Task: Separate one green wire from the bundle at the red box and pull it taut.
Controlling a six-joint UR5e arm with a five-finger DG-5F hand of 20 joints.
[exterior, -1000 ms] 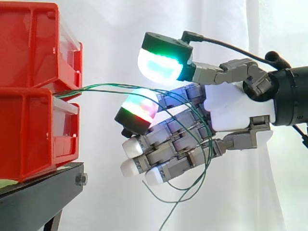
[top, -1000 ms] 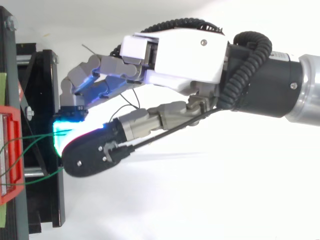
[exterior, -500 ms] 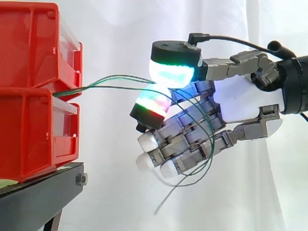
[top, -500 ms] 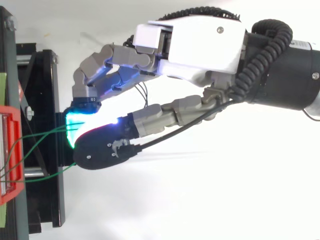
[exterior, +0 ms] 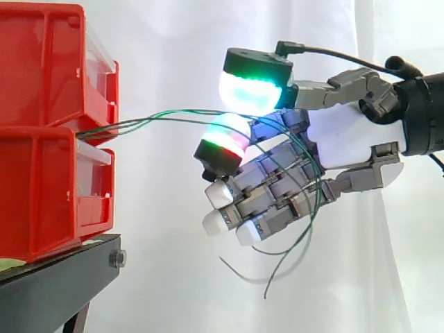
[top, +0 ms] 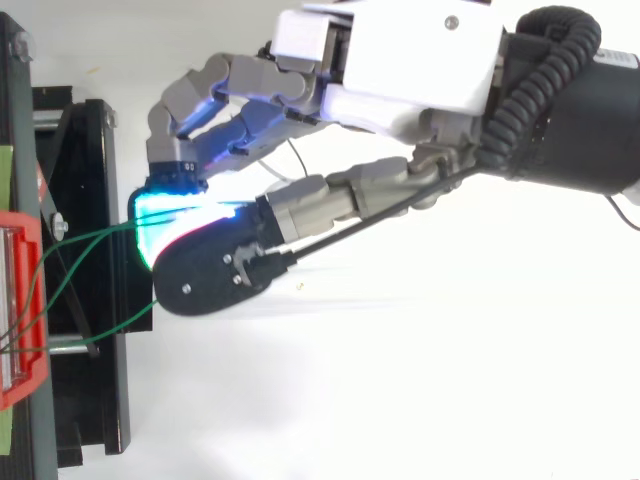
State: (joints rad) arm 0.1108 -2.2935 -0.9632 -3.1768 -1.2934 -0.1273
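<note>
First, upper red bin (exterior: 48, 62): sitting stacked on the lower one at the left of the side view, its front facing right.
Lower red bin (exterior: 48, 194): resting on the black stand (exterior: 55, 277), its front reaching almost to the stand's right edge.
Green wires (exterior: 159, 118): coming out at the seam between the two bin fronts and running rightward as a few strands close together, bowing slightly upward rather than lying straight. In the top view they are spreading apart as they are leaving the bin (top: 23, 361).
Hand (exterior: 347, 139): hanging level with the seam, well clear of the bins. Its green-glowing thumb pad (exterior: 253, 94) is closing down over a red-and-green fingertip pad (exterior: 225, 139), and the strands are passing between the two, so it is pinching them. How many strands are caught cannot be told. The other fingers are curling below, with strands lying across them.
Wire tails (exterior: 267, 291): dangling in loose loops beneath the curled fingers, touching nothing.
White curtain (exterior: 166, 41): hanging behind everything.
</note>
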